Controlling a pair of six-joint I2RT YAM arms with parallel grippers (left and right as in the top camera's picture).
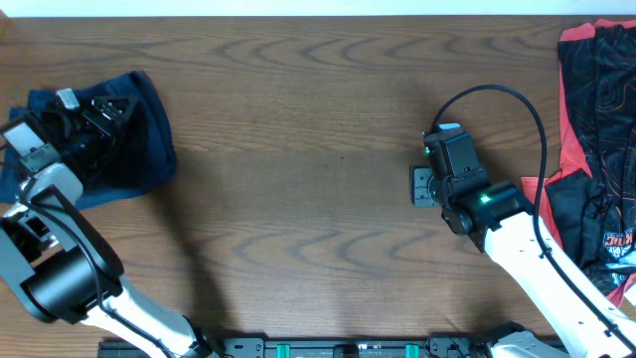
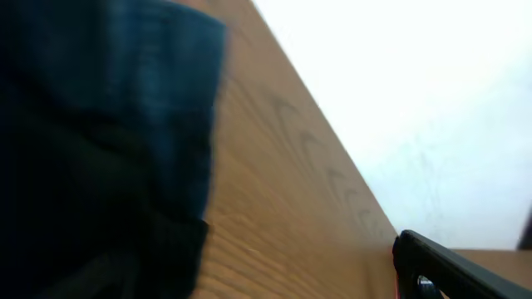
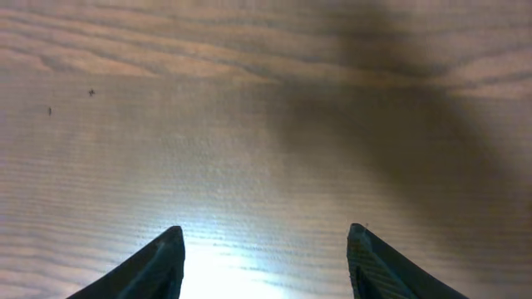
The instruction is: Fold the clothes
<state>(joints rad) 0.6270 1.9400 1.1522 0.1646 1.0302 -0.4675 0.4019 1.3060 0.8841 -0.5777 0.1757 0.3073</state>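
A crumpled dark navy garment (image 1: 134,149) lies at the table's far left. My left gripper (image 1: 94,111) sits over it. In the left wrist view the navy cloth (image 2: 100,124) is blurred and fills the left side. My left gripper (image 2: 299,249) is open, with bare wood between its fingers. Its left finger is lost against the dark cloth. A red and black garment (image 1: 596,129) lies at the right edge. My right gripper (image 1: 425,185) is open and empty low over bare wood, left of that garment. The right wrist view shows its two fingers (image 3: 266,237) wide apart.
The wooden table (image 1: 298,149) stretches between the two garments. A white wall (image 2: 416,100) lies beyond the table's far edge. The right arm's black cable (image 1: 517,99) loops above its wrist.
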